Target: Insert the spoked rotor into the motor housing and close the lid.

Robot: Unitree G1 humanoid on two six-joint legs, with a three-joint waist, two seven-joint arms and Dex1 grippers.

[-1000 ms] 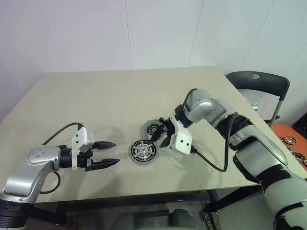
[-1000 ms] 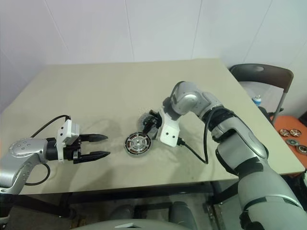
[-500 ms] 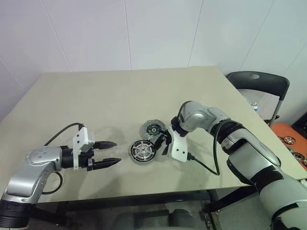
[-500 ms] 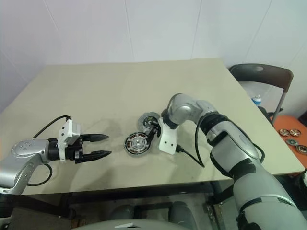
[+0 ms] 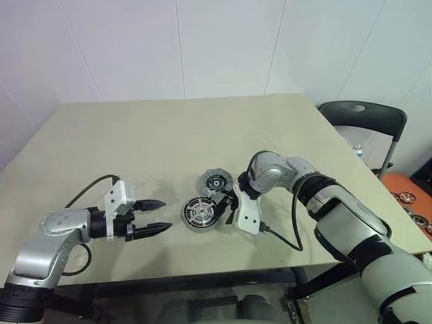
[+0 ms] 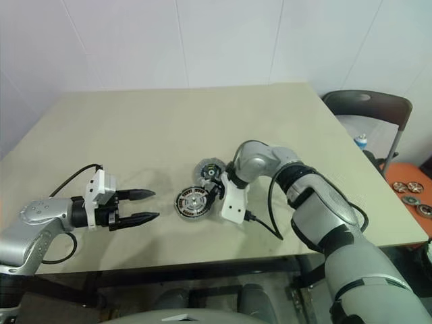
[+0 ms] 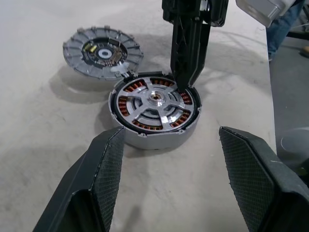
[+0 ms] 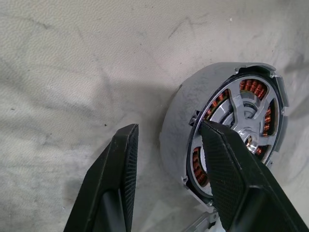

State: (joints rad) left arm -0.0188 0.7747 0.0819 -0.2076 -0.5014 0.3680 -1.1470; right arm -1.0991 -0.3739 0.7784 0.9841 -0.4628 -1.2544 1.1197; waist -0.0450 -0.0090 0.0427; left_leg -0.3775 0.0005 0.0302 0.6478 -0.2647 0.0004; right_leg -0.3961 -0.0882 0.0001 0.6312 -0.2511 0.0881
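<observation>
No text, label or number can be read anywhere.

The two head views look forward and down from above the near edge of the table (image 5: 169,128), taking in its whole top and both arms; they overlap almost wholly, a little offset sideways. The left wrist view looks low along the table, close on the motor housing (image 7: 153,110) and the lid (image 7: 102,50) behind it. The right wrist view looks steeply down, closer still, sharing that housing.
</observation>
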